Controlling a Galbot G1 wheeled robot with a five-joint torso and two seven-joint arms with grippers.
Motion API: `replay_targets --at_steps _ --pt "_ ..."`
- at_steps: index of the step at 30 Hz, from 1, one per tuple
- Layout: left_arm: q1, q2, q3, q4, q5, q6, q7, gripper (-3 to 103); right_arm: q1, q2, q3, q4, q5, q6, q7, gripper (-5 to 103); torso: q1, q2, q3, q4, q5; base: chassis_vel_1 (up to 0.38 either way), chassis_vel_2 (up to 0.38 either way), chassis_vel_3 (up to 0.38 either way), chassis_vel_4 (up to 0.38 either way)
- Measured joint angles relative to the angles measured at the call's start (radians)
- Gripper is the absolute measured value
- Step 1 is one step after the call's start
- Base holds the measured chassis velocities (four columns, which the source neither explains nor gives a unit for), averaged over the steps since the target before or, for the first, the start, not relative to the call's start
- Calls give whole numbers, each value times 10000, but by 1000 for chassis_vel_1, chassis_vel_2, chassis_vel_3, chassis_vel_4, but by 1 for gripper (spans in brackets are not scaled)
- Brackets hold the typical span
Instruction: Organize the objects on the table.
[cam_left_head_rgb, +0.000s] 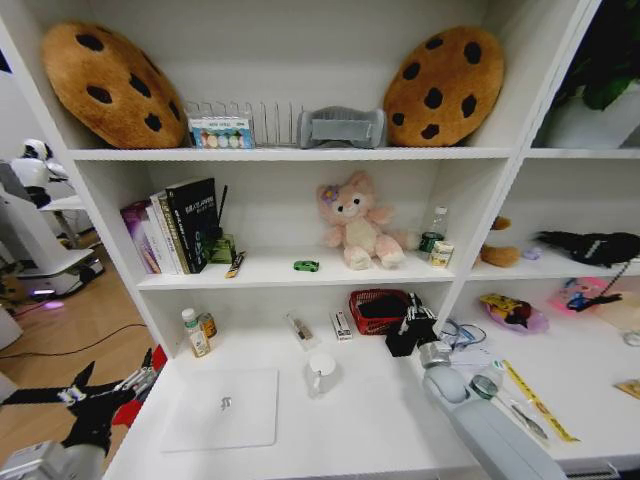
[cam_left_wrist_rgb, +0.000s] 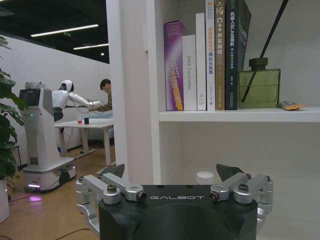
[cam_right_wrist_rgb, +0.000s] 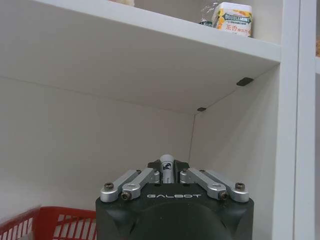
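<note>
A small white cylindrical object (cam_right_wrist_rgb: 166, 167), perhaps a pen or marker, is clamped between the jaws of the right gripper (cam_left_head_rgb: 408, 332), its long axis standing upright, across the gripper's reach. That gripper hovers over the far part of the white surface (cam_left_head_rgb: 380, 420), just right of a red mesh basket (cam_left_head_rgb: 376, 308) in the lowest shelf bay. Nearer on the surface, a white mug (cam_left_head_rgb: 321, 371) stands upright close to the middle, and a closed silver laptop (cam_left_head_rgb: 223, 408) lies flat to its left. Two small bottles (cam_left_head_rgb: 198, 331) stand at the far left, under the first shelf. A yellow ruler (cam_left_head_rgb: 535, 400) lies on the right side, its length running diagonally from far left to near right. On the shelf above, a tiny green toy car (cam_left_head_rgb: 306, 265) sits sideways, left of a pink plush bear (cam_left_head_rgb: 356, 221); a row of upright books (cam_left_head_rgb: 172, 226) stands farther left. Two cookie-shaped cushions (cam_left_head_rgb: 105, 82) lean on the top shelf. The left gripper (cam_left_head_rgb: 100, 392) hangs off the surface's near left corner, over the wooden floor, its jaws spread apart and holding nothing.
</note>
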Motion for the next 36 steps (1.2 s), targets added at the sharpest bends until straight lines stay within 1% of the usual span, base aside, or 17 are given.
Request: replay_targets --at_steps 9,11,13,14,15,16,17,18,20,21,23,24,26,27,29,31,36 --pt "0 0 0 0 0 0 0 100 153 122 -117 -238 -146 159 -206 10 0 0 0 0 0 0 0 0 0" --pt "0 0 0 0 0 0 0 100 54 58 -71 -200 -27 159 -529 24 0 0 0 0 0 0 0 0 0" --pt "0 0 0 0 0 0 0 100 30 46 -53 -187 -22 160 -565 24 1 1 0 0 -1 0 0 0 0" --pt "0 0 0 0 0 0 0 100 -33 23 -13 -127 31 150 -597 35 0 0 0 0 0 0 0 0 0" --pt "0 0 0 0 0 0 0 100 -62 12 3 -94 54 141 -600 35 0 0 0 0 1 0 0 0 0" --pt "0 0 0 0 0 0 0 100 -147 -24 57 13 108 108 -602 46 0 0 0 0 0 0 0 0 0" --pt "0 0 0 0 0 0 0 100 -147 -24 57 13 108 108 -602 46 0 0 0 0 0 0 0 0 0" --pt "0 0 0 0 0 0 0 100 -249 -69 128 162 198 12 -607 51 0 -1 0 1 2 0 0 0 0" --pt "0 0 0 0 0 0 0 100 -405 -157 240 464 412 -224 -674 51 1 -1 0 0 3 0 0 0 0" --pt "0 0 0 0 1 0 0 100 -704 -310 404 1096 756 -596 -788 62 1 0 0 0 1 0 0 0 0" --pt "0 0 0 0 0 0 1 100 -933 -417 507 1590 951 -846 -826 62 1 0 0 -1 0 0 0 0 0" --pt "0 0 0 0 0 0 1 100 -1276 -575 670 2273 1195 -1184 -861 73 0 0 0 0 -1 0 0 0 0" --pt "0 0 0 0 0 0 -1 100 -2128 -801 1205 3554 1583 -1745 -876 79 1 0 0 4 -1 0 0 0 0" --pt "0 0 0 0 0 0 -2 100 -3018 -922 1826 4409 1818 -2158 -968 89 1 0 -1 3 -2 0 0 0 0" --pt "0 0 -1 0 0 0 -2 100 -3493 -958 2133 4746 1871 -2315 -1061 89 0 0 -1 2 -2 0 0 0 0" --pt "0 0 0 0 0 0 1 100 -5101 -964 3278 5725 1814 -2614 -1501 98 0 0 -2 -1 1 0 0 0 0" --pt "0 0 0 0 0 0 0 100 -7209 -630 4607 6807 1685 -2742 -1781 100 0 0 -2 -2 3 0 0 0 0"
